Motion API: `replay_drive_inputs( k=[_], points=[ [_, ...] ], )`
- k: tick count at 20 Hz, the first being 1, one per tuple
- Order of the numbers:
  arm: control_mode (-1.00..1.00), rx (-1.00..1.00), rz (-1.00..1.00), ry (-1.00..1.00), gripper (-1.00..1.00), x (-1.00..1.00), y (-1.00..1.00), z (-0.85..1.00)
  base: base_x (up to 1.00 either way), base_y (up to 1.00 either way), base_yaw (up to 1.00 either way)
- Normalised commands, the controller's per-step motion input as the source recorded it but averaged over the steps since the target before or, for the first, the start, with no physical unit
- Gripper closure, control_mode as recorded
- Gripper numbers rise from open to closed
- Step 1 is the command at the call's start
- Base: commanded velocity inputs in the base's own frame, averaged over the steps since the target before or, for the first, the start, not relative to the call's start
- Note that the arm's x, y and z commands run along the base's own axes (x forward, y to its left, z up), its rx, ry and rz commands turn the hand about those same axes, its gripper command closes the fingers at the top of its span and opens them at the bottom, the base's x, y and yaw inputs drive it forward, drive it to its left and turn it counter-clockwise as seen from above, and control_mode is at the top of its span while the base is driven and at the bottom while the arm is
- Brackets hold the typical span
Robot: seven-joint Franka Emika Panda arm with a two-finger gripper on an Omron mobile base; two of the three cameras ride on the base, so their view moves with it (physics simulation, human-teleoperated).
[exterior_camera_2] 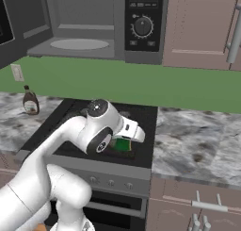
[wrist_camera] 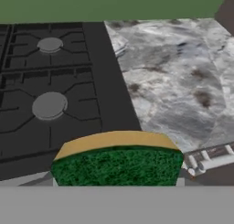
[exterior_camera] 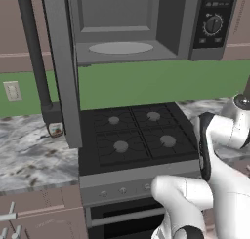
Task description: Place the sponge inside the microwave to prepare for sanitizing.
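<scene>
The sponge, yellow with a dark green scrubbing layer facing the camera, sits right up against the hand, over the stove's front right corner. My gripper is shut on the sponge, whose sides fill the gap between the fingers. From the right base view the sponge is a green patch under the white hand, with the gripper around it. The microwave hangs above the stove with its door swung wide open to the left. Its grey interior and round plate are exposed, well above the hand.
The black stove with four burners lies under the arm. Marble counter runs to both sides. A brown bottle stands on the left counter near the wall. The open microwave door hangs well above the stove. Cabinets hang at upper right.
</scene>
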Motion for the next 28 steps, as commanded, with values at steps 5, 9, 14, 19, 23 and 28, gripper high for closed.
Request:
replay_drive_inputs(
  k=[5,9,14,19,23,28],
  points=[
    [-1.00,-0.23,0.01,0.00,1.00,-0.02,0.76,0.60,0.00,0.00,0.00],
    [-1.00,-0.02,0.02,-0.01,1.00,-0.09,0.55,0.87,0.00,0.00,0.00],
    [-1.00,0.00,0.12,0.00,1.00,-0.15,0.52,0.81,0.00,0.00,0.00],
    [-1.00,0.00,0.16,0.00,1.00,-0.14,0.61,0.84,0.00,0.00,0.00],
    [-1.00,0.08,0.21,0.00,1.00,-0.09,0.54,0.51,0.00,0.00,0.00],
    [-1.00,0.18,0.13,0.01,1.00,-0.01,0.40,0.33,0.00,0.00,0.00]
  ],
)
